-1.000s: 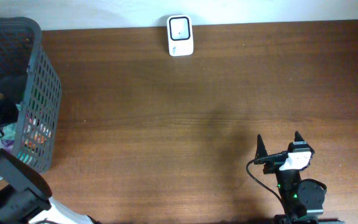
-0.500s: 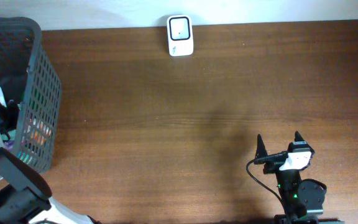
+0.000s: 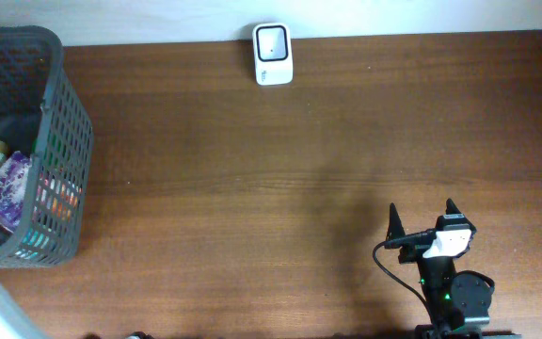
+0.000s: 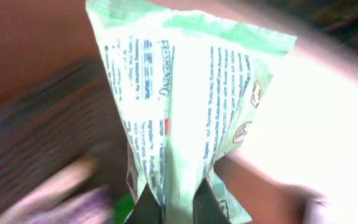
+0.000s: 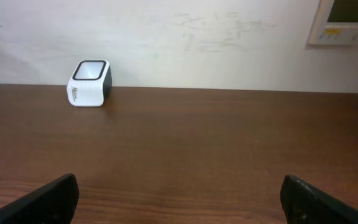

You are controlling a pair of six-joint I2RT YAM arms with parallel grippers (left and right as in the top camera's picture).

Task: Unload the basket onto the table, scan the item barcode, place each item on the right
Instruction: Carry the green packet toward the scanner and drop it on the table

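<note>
Pale-green film pouch (image 4: 185, 93) is the item.

**Overhead:** the scanner (image 3: 273, 55) sits at the far edge of the table (image 3: 252, 188), against the wall. The basket (image 3: 64, 141) is well left of the scanner, with a purple packet (image 3: 3, 188) and other goods inside. The right gripper (image 3: 423, 218) is on the near side, right of the scanner, jaws wide, nothing in them. The pouch and left arm aren't readable here. They're probably just off frame, left of the scanner past the basket, but I can't confirm.

**Left wrist:** the left gripper (image 4: 176, 205) is clamped tight across the pouch's middle. The pouch stands up from the fingertips with blue print facing the camera. No barcode shows on this face. The background is smeared and the scanner is out of view.

**Right wrist:** the scanner is ahead and to the left, with bare table between it and the spread, empty fingers.

**Risks from here:**
- The pinch is on thin film bunched at the middle, so a fast swing towards the scanner could let the pouch slip or peel out.
- The pouch is floppy, so it may fold over and hide the code.
- The barcode side is unknown. If it's presented wrong-face to the scanner window, there's no read.
- The crinkled glossy film could glare and miss the read.
</note>
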